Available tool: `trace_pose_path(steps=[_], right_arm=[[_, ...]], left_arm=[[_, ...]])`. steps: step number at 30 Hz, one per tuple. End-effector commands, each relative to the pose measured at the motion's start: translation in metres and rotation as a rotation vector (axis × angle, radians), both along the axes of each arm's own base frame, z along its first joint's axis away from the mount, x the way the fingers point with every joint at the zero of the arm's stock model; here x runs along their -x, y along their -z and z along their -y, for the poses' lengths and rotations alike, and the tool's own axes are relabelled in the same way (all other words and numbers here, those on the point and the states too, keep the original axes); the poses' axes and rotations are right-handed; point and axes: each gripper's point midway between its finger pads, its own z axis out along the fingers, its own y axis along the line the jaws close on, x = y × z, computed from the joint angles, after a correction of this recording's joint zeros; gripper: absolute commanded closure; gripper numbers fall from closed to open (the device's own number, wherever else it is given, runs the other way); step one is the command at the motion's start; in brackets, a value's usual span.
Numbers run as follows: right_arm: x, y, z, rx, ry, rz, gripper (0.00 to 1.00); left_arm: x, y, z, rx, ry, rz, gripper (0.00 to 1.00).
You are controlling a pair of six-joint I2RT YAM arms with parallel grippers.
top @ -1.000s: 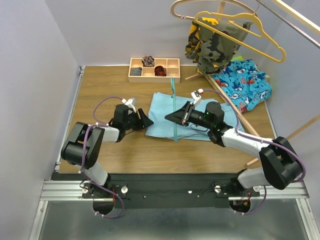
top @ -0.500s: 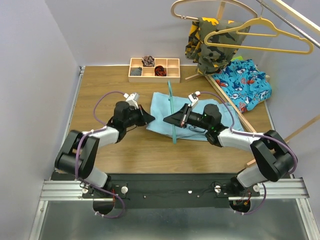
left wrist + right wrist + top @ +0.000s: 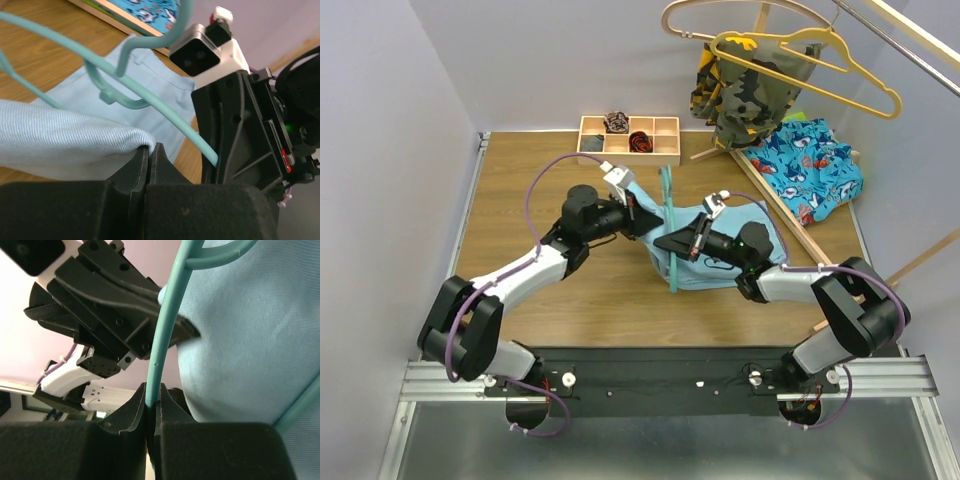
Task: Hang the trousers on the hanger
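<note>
The light blue trousers lie bunched on the table's middle. A fold of the trousers is pinched in my shut left gripper, which in the top view is lifted over the cloth just left of the hanger. The teal hanger runs front to back across the cloth. My right gripper is shut on the hanger's thin bar and faces the left gripper from close by. The trousers fill the right of that view. In the top view the right gripper is at the hanger's middle.
A wooden compartment tray stands at the back. At the back right a camouflage garment, a yellow hanger and a pale wooden hanger hang on a rack. A shark-print cloth lies beneath, beside a slanting wooden bar.
My left gripper shut on the trousers' left edge and carried it up and right to the hanger, bunching the cloth. The right gripper kept the hanger. The yellow hanger swings.
</note>
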Motion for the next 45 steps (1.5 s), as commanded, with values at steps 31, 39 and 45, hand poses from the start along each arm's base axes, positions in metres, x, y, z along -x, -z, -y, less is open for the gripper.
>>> trace_pose_path(steps=[31,39,45], right_arm=[[0.028,0.059,0.080,0.084,0.014,0.001,0.99],[0.028,0.066,0.079,0.095,-0.001,-0.005,0.99],[0.026,0.068,0.078,0.098,-0.006,-0.011,0.99]], left_arm=[[0.070,0.070,0.132,0.096,0.582,-0.056,0.92],[0.052,0.069,0.102,0.083,0.492,-0.097,0.28],[0.040,0.060,0.077,0.048,0.437,-0.079,0.27]])
